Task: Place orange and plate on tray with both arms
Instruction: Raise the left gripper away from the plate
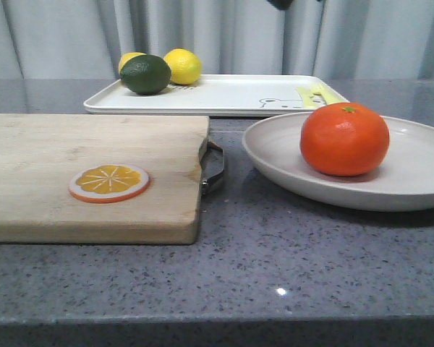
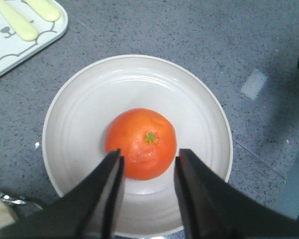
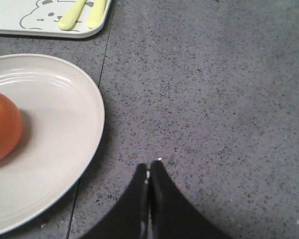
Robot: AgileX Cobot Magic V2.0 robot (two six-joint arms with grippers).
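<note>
Two grippers: left with jaws apart above the orange; right with jaws together over bare table
Orange: sits in the plate's middle, stem spot up
Plate: on the table, just in front of the tray
Tray: behind, holding two lemons and an avocado

No words, brand names, numbers or signs can be read anywhere in these views. The only printed marking is on the tray: a small bear line drawing with yellow-green toy cutlery lying beside it, and it carries no lettering.
</note>
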